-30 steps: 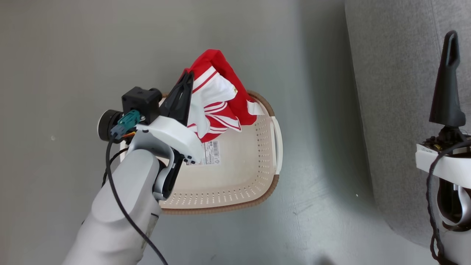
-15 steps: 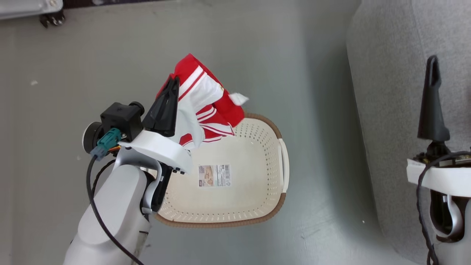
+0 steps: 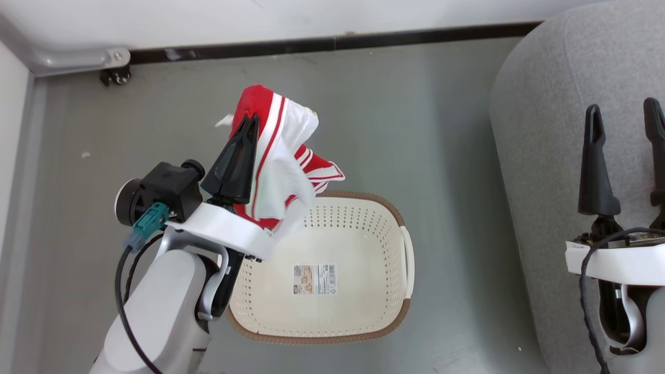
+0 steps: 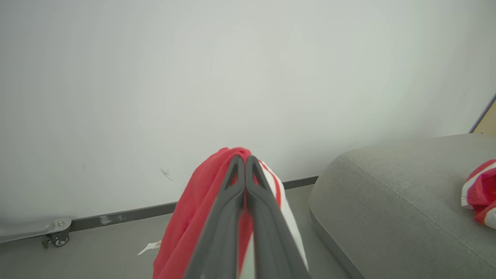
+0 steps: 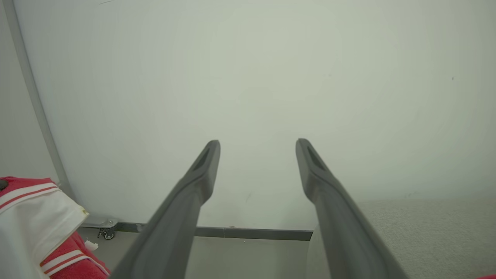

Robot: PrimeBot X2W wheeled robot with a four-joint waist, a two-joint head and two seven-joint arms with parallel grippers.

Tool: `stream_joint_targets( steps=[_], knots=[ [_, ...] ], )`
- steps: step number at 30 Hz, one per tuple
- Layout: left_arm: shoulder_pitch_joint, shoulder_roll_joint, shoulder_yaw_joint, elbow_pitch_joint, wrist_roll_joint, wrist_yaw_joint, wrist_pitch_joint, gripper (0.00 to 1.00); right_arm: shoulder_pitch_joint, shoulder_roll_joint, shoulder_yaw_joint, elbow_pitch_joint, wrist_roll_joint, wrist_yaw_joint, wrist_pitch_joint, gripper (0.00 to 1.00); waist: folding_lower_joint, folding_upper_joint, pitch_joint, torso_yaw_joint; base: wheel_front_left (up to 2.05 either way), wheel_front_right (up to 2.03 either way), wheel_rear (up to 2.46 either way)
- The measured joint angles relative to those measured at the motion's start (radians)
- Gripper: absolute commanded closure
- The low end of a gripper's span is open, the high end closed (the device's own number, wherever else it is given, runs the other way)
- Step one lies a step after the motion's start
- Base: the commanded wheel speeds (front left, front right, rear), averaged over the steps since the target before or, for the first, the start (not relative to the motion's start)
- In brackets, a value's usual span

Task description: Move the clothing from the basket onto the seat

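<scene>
My left gripper (image 3: 253, 120) is shut on a red and white garment (image 3: 278, 156), which hangs from its fingertips above the far left rim of the basket (image 3: 400, 311). The cream basket sits on the floor with just its barcode label (image 3: 315, 279) inside. In the left wrist view the shut fingers (image 4: 245, 159) pinch the red garment (image 4: 193, 221), and another red and white garment (image 4: 479, 192) lies on the grey sofa (image 4: 387, 209). My right gripper (image 3: 623, 111) stands open over the sofa (image 3: 545, 130). The right wrist view shows its spread gripper (image 5: 257, 144) and the held garment (image 5: 35, 217) at lower left.
A white wall with a dark baseboard (image 3: 332, 42) runs along the far side. A metal bracket with a small caster (image 3: 115, 75) sits at the far left by the wall. Grey floor (image 3: 431, 156) lies between basket and sofa.
The head camera has tilted up, bringing wall and baseboard into view. My left gripper has lifted the garment clear out of the basket. My right gripper's second finger now shows.
</scene>
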State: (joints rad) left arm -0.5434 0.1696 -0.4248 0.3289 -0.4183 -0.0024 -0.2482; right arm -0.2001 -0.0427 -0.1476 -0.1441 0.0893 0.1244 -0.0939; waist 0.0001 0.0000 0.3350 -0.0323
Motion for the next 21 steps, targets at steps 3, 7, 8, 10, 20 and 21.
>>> stream_joint_targets(
  steps=[3,7,8,10,20,21],
  knots=[
    [0.015,0.01,-0.003,-0.025,0.0,-0.002,0.0,1.0,0.017,0.0,0.002,0.01,0.005,0.0,0.001,0.0,0.0,0.0,-0.025,0.005,0.0,0.0,0.0],
    [0.034,0.018,-0.007,-0.058,0.0,-0.002,0.0,1.0,0.041,0.0,0.004,0.019,0.009,0.0,0.009,0.0,0.0,0.0,-0.056,0.011,0.0,0.0,0.0],
    [0.036,0.02,-0.007,-0.066,-0.001,-0.002,0.001,1.0,0.041,0.0,0.005,0.02,0.009,0.0,0.009,0.0,0.0,0.0,-0.064,0.012,0.0,0.0,0.0],
    [0.039,0.022,-0.007,-0.075,-0.002,-0.002,0.001,1.0,0.041,0.0,0.006,0.02,0.009,0.0,0.01,0.0,-0.0001,0.0,-0.072,0.014,0.0,0.0,0.0],
    [0.071,0.049,-0.006,-0.158,-0.015,-0.002,0.042,1.0,0.081,0.0,0.023,0.027,0.019,0.0,0.018,0.0,0.0,0.0,-0.142,0.028,0.0,0.0,0.0],
    [0.072,0.051,-0.006,-0.165,-0.017,-0.003,0.051,1.0,0.082,0.0,0.025,0.027,0.019,0.0,0.02,0.0,0.0,0.0,-0.149,0.03,0.0,0.0,0.0]
  ],
)
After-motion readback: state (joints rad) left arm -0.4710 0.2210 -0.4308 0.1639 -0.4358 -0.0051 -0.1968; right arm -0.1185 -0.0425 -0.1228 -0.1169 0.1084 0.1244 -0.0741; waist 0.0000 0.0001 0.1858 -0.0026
